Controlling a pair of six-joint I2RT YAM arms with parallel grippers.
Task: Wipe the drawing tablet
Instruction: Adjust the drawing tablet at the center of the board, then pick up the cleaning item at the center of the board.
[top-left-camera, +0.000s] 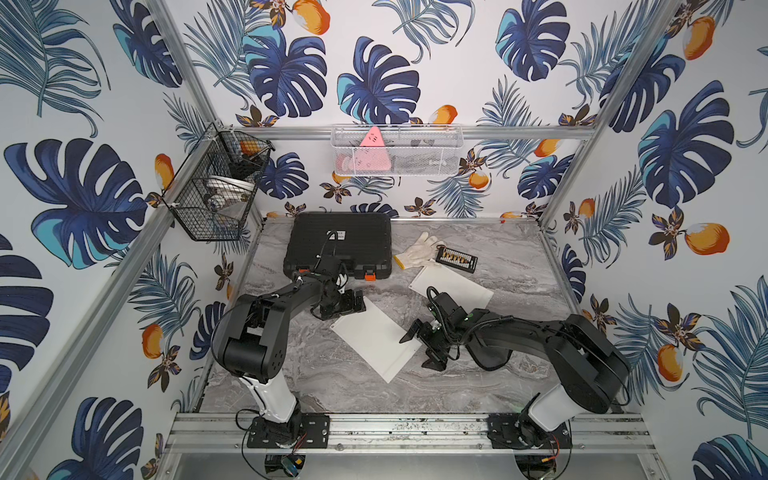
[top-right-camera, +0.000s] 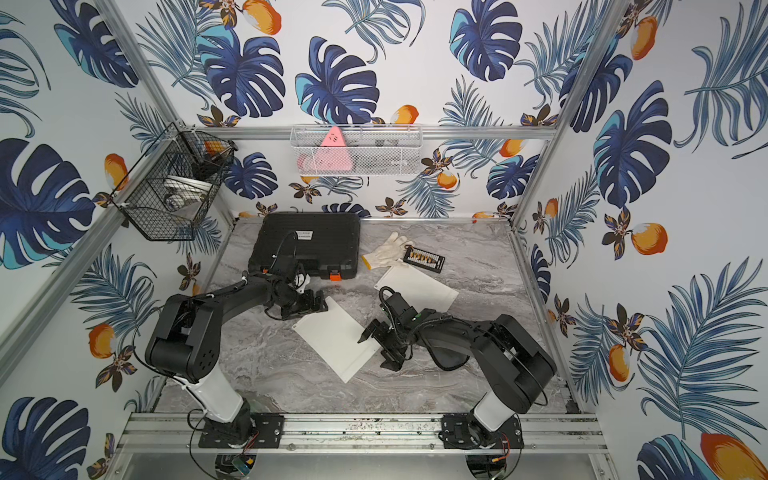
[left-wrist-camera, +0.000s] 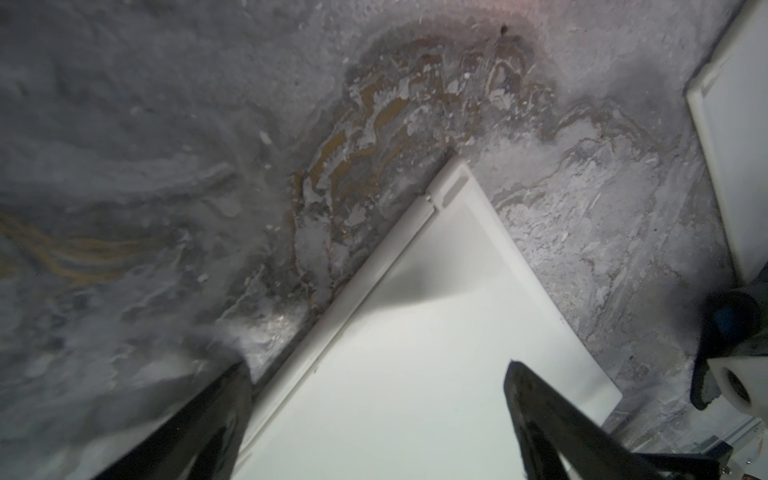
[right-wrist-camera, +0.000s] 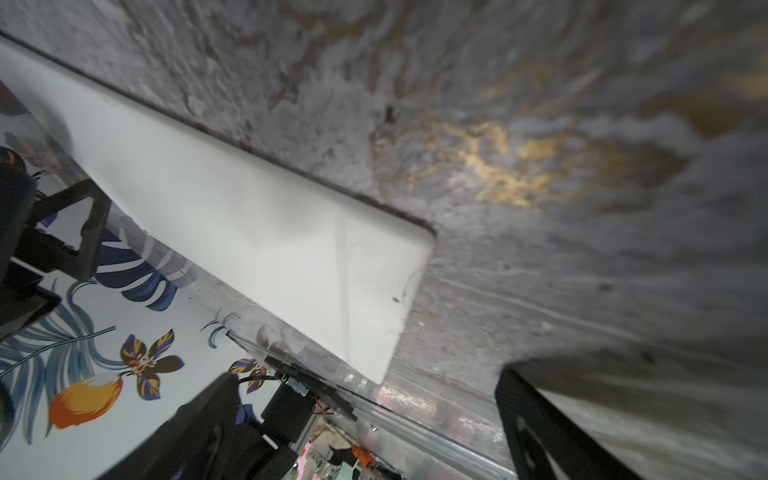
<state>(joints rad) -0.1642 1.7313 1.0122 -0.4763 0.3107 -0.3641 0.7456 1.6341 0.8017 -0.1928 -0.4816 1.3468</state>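
Left tool (top-left-camera: 356, 303): spread wide, empty; drawing tablet (top-left-camera: 374, 340) corner just beneath (to pin it, I judge).
Right tool (top-left-camera: 422, 349): spread wide, empty; tablet edge just ahead.
Work glove (top-left-camera: 417, 251): well beyond, untouched.

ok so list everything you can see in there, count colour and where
table: 1, grey marble, under everything
near tablet: 1, white, table centre, between the arms
far tablet: 1, white, behind the right arm's wrist
case: 1, black, orange latches, back left
glove: 1, white, back centre
small board: 1, black, orange parts, beside glove
wire basket: 1, black, left wall
mesh basket: 1, white, back wall
triangle: 1, pink, in mesh basket
left arm: 1, black, jaws open at near tablet's far corner
right arm: 1, black, jaws open at its right edge
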